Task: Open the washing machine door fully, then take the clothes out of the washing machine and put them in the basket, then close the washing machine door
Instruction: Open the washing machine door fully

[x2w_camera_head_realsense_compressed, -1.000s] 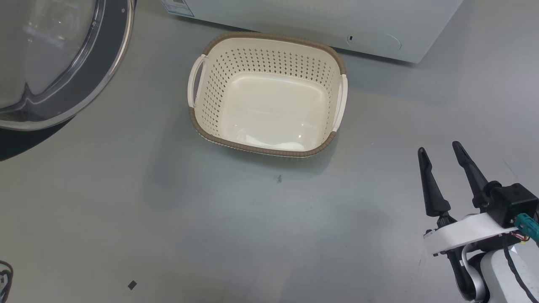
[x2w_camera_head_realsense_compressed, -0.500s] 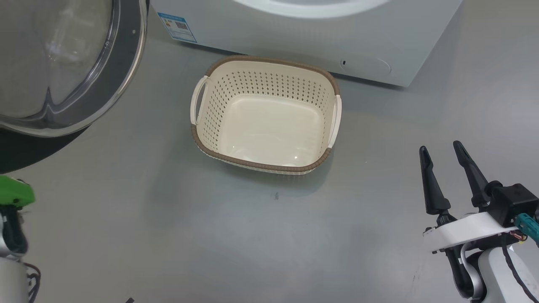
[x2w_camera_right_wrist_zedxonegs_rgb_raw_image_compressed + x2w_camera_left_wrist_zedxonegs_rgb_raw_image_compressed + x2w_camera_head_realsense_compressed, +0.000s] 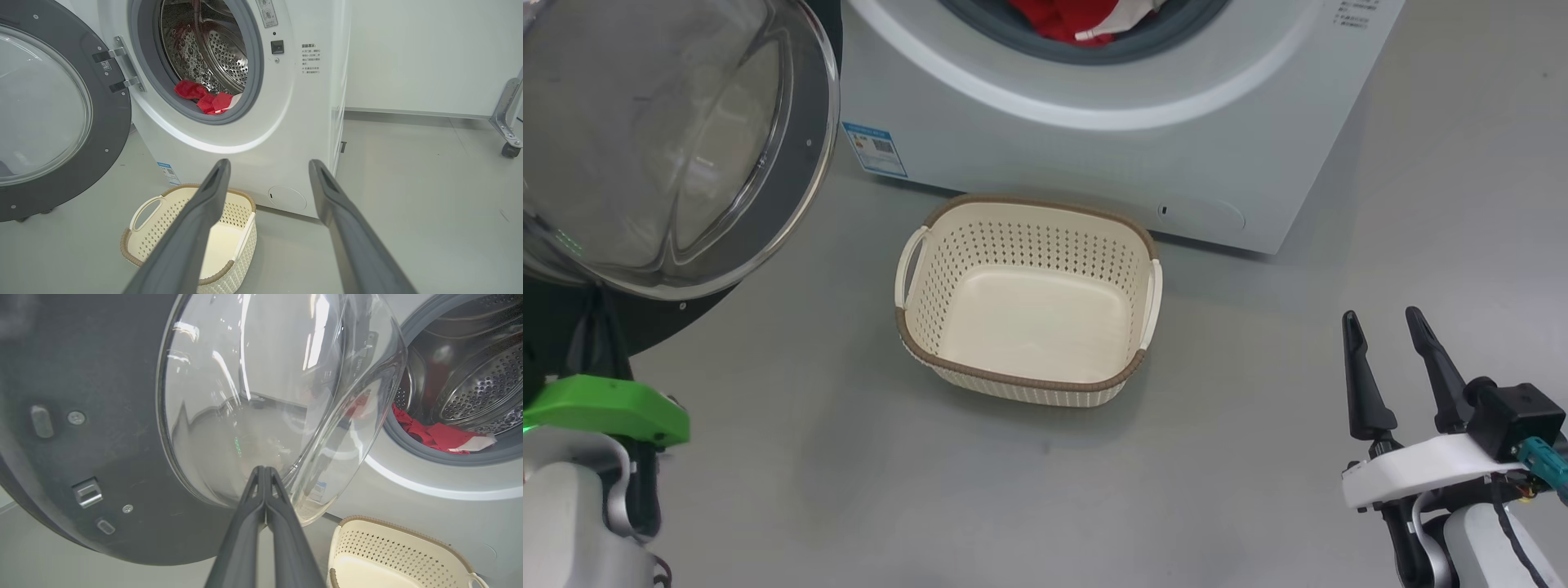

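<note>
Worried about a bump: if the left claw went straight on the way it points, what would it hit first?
Probably the door, at the lower bulge of its glass window; the shut left claw aims straight at it. How close the tips are is hard to judge.

Door (image 3: 253,396) glossy glass; drum (image 3: 229,57) shiny steel; basket (image 3: 1021,245) matt plastic.

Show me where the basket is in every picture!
Head view: the basket sits in the middle.
Left wrist view: bottom right corner.
Right wrist view: at the bottom, left of middle.
Shared landmark: the red clothes, higher up in each.
</note>
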